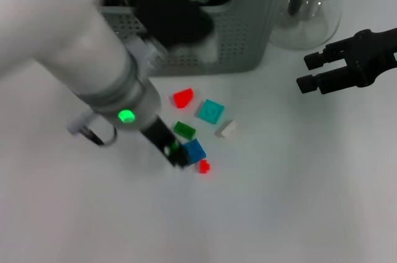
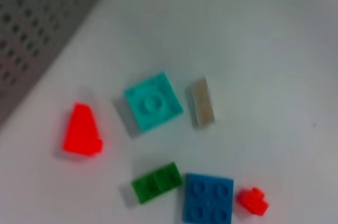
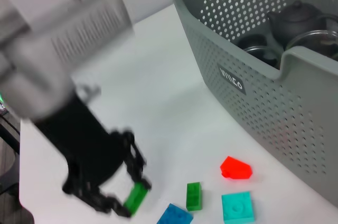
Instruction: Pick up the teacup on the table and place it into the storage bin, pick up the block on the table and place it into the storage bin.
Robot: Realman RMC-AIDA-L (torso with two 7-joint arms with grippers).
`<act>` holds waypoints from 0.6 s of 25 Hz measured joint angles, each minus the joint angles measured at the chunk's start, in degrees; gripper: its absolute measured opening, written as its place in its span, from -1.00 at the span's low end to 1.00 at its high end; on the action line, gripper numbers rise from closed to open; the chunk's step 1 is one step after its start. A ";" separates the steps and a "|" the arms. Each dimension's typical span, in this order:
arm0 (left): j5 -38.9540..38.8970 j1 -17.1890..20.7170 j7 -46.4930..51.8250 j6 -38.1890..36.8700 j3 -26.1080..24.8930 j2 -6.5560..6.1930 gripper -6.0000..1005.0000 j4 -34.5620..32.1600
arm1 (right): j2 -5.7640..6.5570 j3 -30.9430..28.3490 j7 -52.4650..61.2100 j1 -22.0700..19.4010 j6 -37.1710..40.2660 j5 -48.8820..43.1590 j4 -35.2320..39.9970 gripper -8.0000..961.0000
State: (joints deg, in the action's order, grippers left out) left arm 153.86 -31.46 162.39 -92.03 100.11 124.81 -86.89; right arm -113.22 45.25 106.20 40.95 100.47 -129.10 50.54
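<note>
Several small blocks lie on the white table in front of the storage bin (image 1: 248, 40): a red wedge (image 1: 183, 97), a teal plate (image 1: 211, 111), a white one (image 1: 226, 129), a green one (image 1: 184, 129), a blue one (image 1: 195, 150) and a tiny red one (image 1: 204, 166). My left gripper (image 1: 177, 154) reaches down just beside the blue block. In the right wrist view the left gripper (image 3: 129, 203) is closing on a second green block (image 3: 136, 197). No teacup stands on the table; dark teaware (image 3: 296, 18) sits inside the bin (image 3: 248, 86).
A clear glass teapot (image 1: 313, 12) with a black lid stands right of the bin. My right gripper (image 1: 307, 72) hovers open and idle at the right side. The blurred left arm crosses the bin's front left corner.
</note>
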 joint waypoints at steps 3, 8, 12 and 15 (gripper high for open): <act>-3.12 2.10 -2.77 -5.01 -8.91 -0.01 -0.19 -10.92 | 0.04 -0.05 0.11 0.01 0.09 0.00 0.01 0.43; -13.61 0.89 -7.85 -8.21 -26.54 -0.55 -0.17 -22.76 | 0.04 -0.08 0.20 -0.13 0.18 -0.08 -0.01 0.43; -14.93 -5.20 -12.44 -4.23 -36.20 -0.89 -0.14 -19.10 | 0.13 -0.08 0.81 0.12 0.56 -0.03 0.00 0.43; -13.16 -10.02 -13.54 1.51 -39.17 -2.38 -0.12 -10.52 | 0.12 -0.03 1.26 0.59 0.90 -0.01 0.00 0.43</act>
State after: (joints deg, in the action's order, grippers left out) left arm 140.70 -41.48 148.86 -90.52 60.94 122.43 -97.41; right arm -113.09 45.22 107.45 41.54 101.37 -129.11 50.54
